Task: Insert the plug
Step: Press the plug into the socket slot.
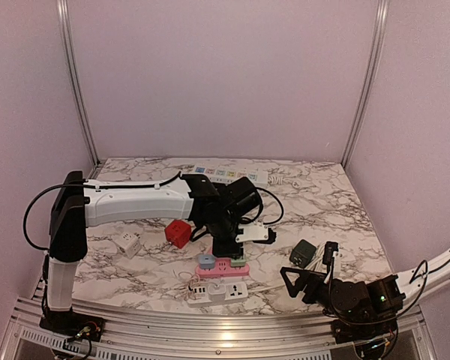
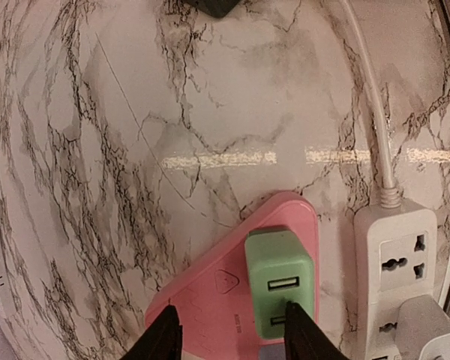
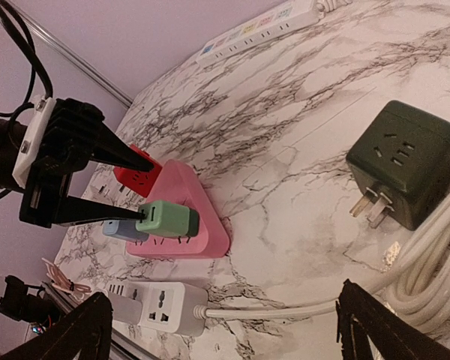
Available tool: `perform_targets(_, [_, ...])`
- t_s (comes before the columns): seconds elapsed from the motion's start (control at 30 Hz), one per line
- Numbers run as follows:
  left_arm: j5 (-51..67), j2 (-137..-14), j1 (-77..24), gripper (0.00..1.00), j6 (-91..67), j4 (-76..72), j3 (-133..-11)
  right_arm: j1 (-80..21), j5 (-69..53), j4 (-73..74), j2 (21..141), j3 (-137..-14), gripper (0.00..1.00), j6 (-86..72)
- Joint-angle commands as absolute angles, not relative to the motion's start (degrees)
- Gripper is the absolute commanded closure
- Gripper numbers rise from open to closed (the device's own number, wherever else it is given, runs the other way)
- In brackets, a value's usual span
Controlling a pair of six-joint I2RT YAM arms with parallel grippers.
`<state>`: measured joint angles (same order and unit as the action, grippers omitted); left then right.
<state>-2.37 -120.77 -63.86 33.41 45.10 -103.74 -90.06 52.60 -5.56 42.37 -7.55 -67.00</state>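
A pink triangular power strip (image 1: 223, 264) lies in the middle of the table. A green charger plug (image 2: 279, 281) stands in one of its sockets, with a grey-blue plug (image 1: 207, 260) beside it. My left gripper (image 2: 232, 339) hangs over the strip, open. One fingertip (image 2: 300, 330) touches the green plug's top and the other is over bare pink. The right wrist view shows the green plug (image 3: 169, 219) on the strip (image 3: 191, 187) and a left finger (image 3: 97, 214) against its end. My right gripper (image 3: 223, 300) is open and empty, near the front right.
A dark green cube adapter (image 3: 403, 161) lies with its prongs showing, next to coiled white cable (image 3: 435, 262). A white power strip (image 1: 217, 291) lies in front of the pink one. A red cube (image 1: 178, 233) and a white cube (image 1: 127, 243) are to the left. A long strip (image 1: 232, 174) lies at the back.
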Motion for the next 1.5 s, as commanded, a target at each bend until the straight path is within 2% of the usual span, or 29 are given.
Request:
perform_targets(0.0, [-5.3, -123.8, -62.4, 0.52, 32.9, 46.3, -102.8, -90.4, 52.8, -6.5, 42.5, -7.8, 0.02, -66.3])
perform_targets(0.3, [-3.5, -122.6, -62.4, 0.52, 33.1, 46.1, -103.8, -90.4, 52.8, -6.6, 42.7, -7.9, 0.01, -66.1])
perform_targets(0.6, [-4.0, -114.8, -61.2, 0.45, 29.5, 38.4, -104.4, -90.4, 52.3, -7.4, 42.6, -7.7, 0.01, -64.9])
perform_targets(0.63, [-4.4, -113.5, -61.0, 0.17, 28.9, 37.6, -104.3, -90.4, 52.2, -7.5, 42.5, -7.8, 0.02, -64.8])
perform_targets(0.67, [-4.6, -112.3, -60.9, 0.04, 28.4, 36.9, -104.0, -90.4, 52.2, -7.5, 42.5, -7.8, 0.02, -64.7])
perform_targets(0.7, [-5.0, -111.0, -60.8, 0.02, 28.0, 36.3, -103.6, -90.4, 52.1, -7.6, 42.5, -7.8, 0.02, -64.6])
perform_targets(0.83, [-9.4, -103.4, -60.8, 0.01, 24.7, 30.7, -97.1, -90.4, 52.0, -7.3, 42.1, -8.1, 0.02, -63.2])
perform_targets(0.97, [-14.5, -91.3, -60.3, 0.01, 18.6, 18.8, -82.3, -90.4, 52.0, -4.8, 40.9, -12.2, 0.02, -57.1])
perform_targets(1.13, [-16.4, -76.6, -58.0, 0.01, 9.8, 7.8, -62.4, -89.1, 59.9, 20.1, 44.0, -30.8, 0.01, -55.3])
perform_targets(1.27, [-18.6, -67.1, -56.7, 0.01, 4.4, 2.8, -51.6, -79.5, 60.5, 32.5, 47.7, -45.1, 0.01, -50.0])
perform_targets(1.37, [-19.9, -62.4, -56.6, 0.01, 1.0, 0.8, -46.2, -69.7, 58.6, 33.8, 48.8, -51.1, 0.02, -44.3])
perform_targets(1.47, [-20.5, -58.6, -56.5, 0.01, -2.3, 0.5, -42.6, -55.9, 49.3, 31.2, 50.0, -54.8, 0.02, -39.2])
